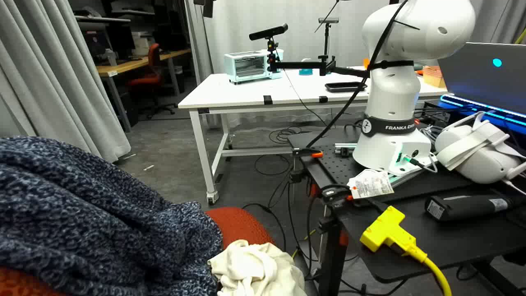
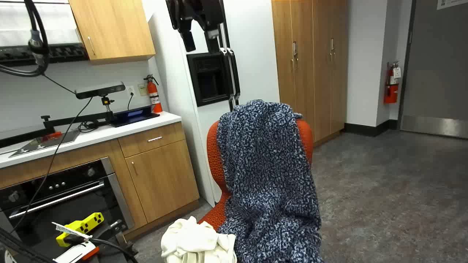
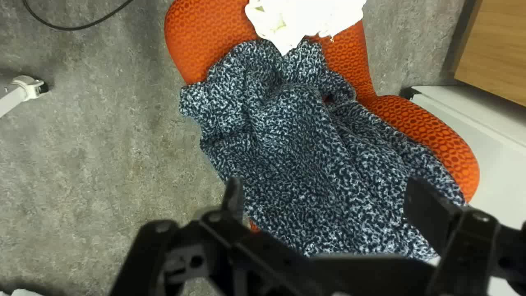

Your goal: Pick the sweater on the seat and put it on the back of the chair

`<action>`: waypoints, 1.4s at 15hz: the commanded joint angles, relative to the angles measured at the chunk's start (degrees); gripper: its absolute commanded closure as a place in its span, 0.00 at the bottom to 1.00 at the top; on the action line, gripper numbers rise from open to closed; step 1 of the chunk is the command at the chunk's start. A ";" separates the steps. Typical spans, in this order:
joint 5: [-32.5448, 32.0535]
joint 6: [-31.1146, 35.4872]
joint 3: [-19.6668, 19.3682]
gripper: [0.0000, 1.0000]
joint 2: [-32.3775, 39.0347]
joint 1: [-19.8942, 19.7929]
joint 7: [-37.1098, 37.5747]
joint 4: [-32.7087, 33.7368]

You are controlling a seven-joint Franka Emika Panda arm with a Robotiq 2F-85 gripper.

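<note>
— Grey floor (image 2: 384,182) runs through the room, past tall wooden cabinets (image 2: 301,73) and, in an exterior view, under a white table (image 1: 242,92); where does the white arm (image 1: 392,100) stand in all this?

— On a black bench (image 1: 456,240); near that bench sits an orange chair (image 2: 214,160), and there the job lies.

— How much of the job looks done?

— Most of it, one would judge; the speckled blue sweater (image 2: 267,171) covers the middle of the backrest (image 2: 306,137) up to its top, while its lower part spreads onto the seat (image 3: 205,37); whether any falls behind cannot be seen; taking this for the sweater named, the placing seems made, if not neatly.

— And the cream cloth (image 2: 199,241)?

— Bunched on the seat, a corner overlapping the sweater in the wrist view; whether it is a garment, or counts in the task, cannot be told; were it the piece meant, all the carrying would be left.

— Does the gripper (image 3: 322,195) hold anything?

— Nothing; its jaws stand wide apart above the chair, with the sweater showing beyond them; what remains, in all likelihood, is for the arm to move clear; at most, the lower folds might want drawing farther up the backrest, since a fair share lies on the seat.
</note>
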 commanded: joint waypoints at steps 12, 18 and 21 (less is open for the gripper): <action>0.73 -0.18 1.17 0.00 0.30 -1.49 -0.60 0.14; 0.43 -1.65 0.98 0.00 0.66 -1.23 -2.08 0.69; 0.53 -3.08 0.66 0.00 1.21 -0.88 -4.18 1.21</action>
